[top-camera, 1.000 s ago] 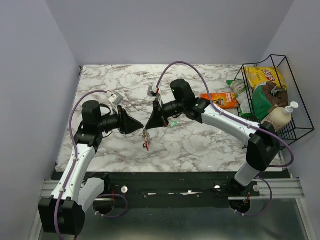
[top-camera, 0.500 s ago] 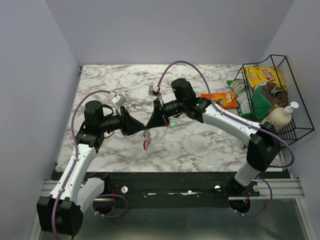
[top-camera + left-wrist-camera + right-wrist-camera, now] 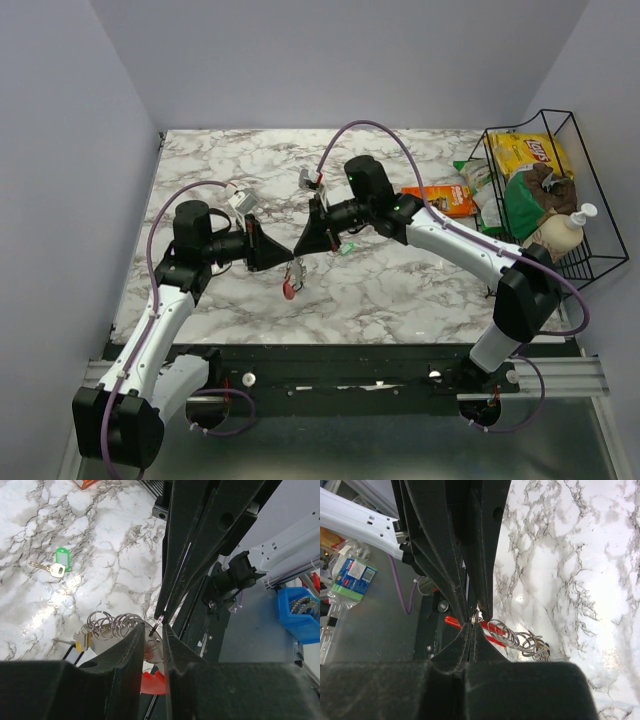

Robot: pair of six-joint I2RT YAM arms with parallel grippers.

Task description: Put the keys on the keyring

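My right gripper (image 3: 299, 250) (image 3: 472, 626) is shut on a small metal keyring (image 3: 475, 615) (image 3: 156, 624), held above the marble table (image 3: 400, 290). From that ring hangs a chain of several silver rings (image 3: 112, 625) with a red-headed key (image 3: 288, 290) (image 3: 150, 682) and a yellow-headed one (image 3: 85, 641). My left gripper (image 3: 283, 258) (image 3: 152, 629) faces the right one tip to tip. Its jaws stand a narrow gap apart around the lower ring above the red head. A green-headed key (image 3: 60, 560) (image 3: 346, 248) lies alone on the table beyond.
An orange flat packet (image 3: 440, 200) lies behind the right arm. A black wire basket (image 3: 590, 250) with snack bags and a soap bottle stands at the right edge. Purple cables (image 3: 370, 130) loop over both arms. Walls close in the left and back.
My left gripper has moved right, up to the right gripper's tips, and its jaws have narrowed around the hanging ring. The right gripper keeps its hold on the keyring.
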